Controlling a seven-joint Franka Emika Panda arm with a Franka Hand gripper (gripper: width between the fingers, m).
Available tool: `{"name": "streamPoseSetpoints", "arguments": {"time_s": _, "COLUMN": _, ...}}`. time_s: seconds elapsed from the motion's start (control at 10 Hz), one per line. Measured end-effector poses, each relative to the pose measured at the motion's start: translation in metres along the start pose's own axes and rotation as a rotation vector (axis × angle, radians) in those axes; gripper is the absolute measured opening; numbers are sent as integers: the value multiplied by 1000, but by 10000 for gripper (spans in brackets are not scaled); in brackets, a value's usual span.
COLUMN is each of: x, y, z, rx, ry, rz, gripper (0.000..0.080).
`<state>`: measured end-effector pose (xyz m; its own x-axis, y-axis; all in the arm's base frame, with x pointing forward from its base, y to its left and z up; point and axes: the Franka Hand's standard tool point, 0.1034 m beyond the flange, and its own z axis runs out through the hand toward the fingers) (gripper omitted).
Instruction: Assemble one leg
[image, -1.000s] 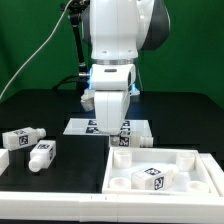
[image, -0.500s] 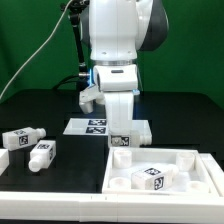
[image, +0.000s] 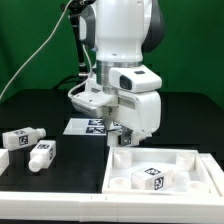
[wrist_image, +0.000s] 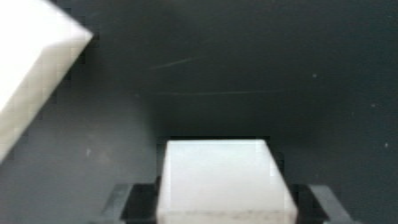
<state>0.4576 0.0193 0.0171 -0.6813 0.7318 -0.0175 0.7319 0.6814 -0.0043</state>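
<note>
My gripper (image: 123, 136) is shut on a leg, a chunky white post with a tag (image: 126, 141), and holds it just above the far left corner of the large white tray-like piece (image: 190, 158). The wrist is turned. In the wrist view the leg (wrist_image: 221, 178) fills the space between my two dark fingers (wrist_image: 139, 198), over the black table. Two more legs (image: 22, 137) (image: 42, 153) lie on the table at the exterior view's left. Another leg (image: 150, 177) lies on the tray-like piece.
The marker board (image: 84, 125) lies behind my gripper. A white frame edge (image: 50, 190) runs along the front of the table. A white surface (wrist_image: 36, 70) shows at the side of the wrist view; I cannot tell which part it is.
The wrist has turned. The gripper stays low near the tray-like piece's far left corner with the leg in it.
</note>
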Motion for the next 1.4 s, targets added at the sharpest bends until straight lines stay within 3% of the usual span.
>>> {"name": "streamPoseSetpoints", "arguments": {"time_s": 0.1, "x": 2, "y": 0, "z": 1, "rx": 5, "ry": -8, "rz": -85, "gripper": 284}}
{"name": "streamPoseSetpoints", "arguments": {"time_s": 0.2, "x": 1, "y": -1, "z": 1, "rx": 7, "ry": -12, "rz": -142, "gripper": 375}}
{"name": "streamPoseSetpoints", "arguments": {"time_s": 0.3, "x": -1, "y": -3, "z": 1, "rx": 8, "ry": -14, "rz": -184, "gripper": 375}}
{"name": "streamPoseSetpoints", "arguments": {"time_s": 0.4, "x": -1, "y": -1, "z": 0, "rx": 5, "ry": -15, "rz": -145, "gripper": 548}}
{"name": "streamPoseSetpoints", "arguments": {"time_s": 0.5, "x": 0, "y": 4, "z": -4, "rx": 1, "ry": -23, "rz": -137, "gripper": 548}}
{"name": "streamPoseSetpoints", "arguments": {"time_s": 0.6, "x": 1, "y": 11, "z": -12, "rx": -12, "ry": -36, "rz": -136, "gripper": 628}}
{"name": "streamPoseSetpoints", "arguments": {"time_s": 1.0, "x": -26, "y": 18, "z": -47, "rx": -53, "ry": -97, "rz": 17, "gripper": 649}}
{"name": "streamPoseSetpoints", "arguments": {"time_s": 1.4, "x": -23, "y": 18, "z": -43, "rx": -59, "ry": -81, "rz": 258, "gripper": 649}}
